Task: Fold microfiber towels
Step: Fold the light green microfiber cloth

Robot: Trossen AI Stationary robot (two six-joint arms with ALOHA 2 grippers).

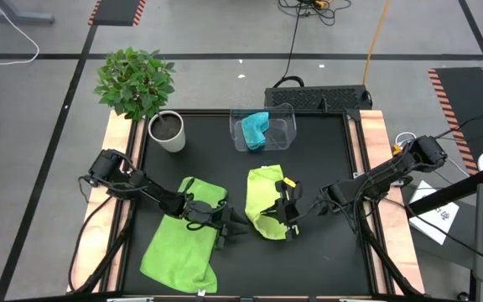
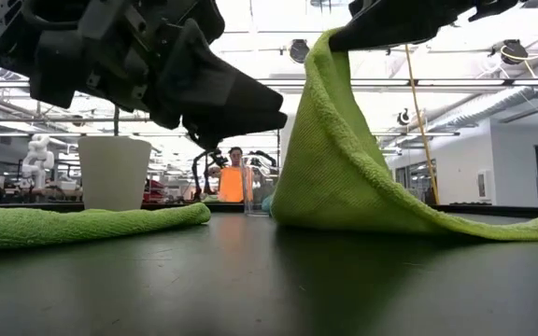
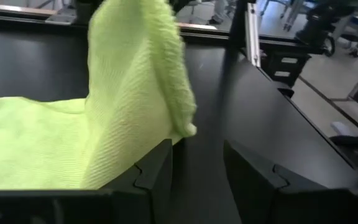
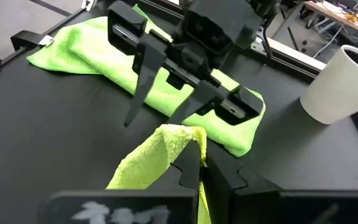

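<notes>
Two lime-green microfiber towels are on the black table. The left one (image 1: 183, 243) lies flat, partly folded. The right one (image 1: 264, 197) is pulled up into a tent shape (image 2: 344, 159), with my right gripper (image 1: 290, 220) shut on its raised near end. My left gripper (image 1: 235, 226) hovers open just left of that raised cloth, between the two towels; its fingers (image 3: 157, 180) touch nothing that I can see. A turquoise towel (image 1: 254, 130) lies crumpled inside the clear bin (image 1: 285, 126) at the far edge. My right gripper pinches the bunched near corner (image 4: 180, 138) of the right green towel between its two fingers. They come from the table's right side, slanting slightly downward. The cloth hangs below the fingers (image 2: 330, 56), and its far part and lower edges (image 2: 493, 227) rest on the table.
A white pot (image 1: 168, 132) with a leafy plant (image 1: 135, 81) stands at the far left. The bin stands at the far middle. Bare black table shows near the front edge and on the right side. A person (image 2: 233, 179) stands far behind the table.
</notes>
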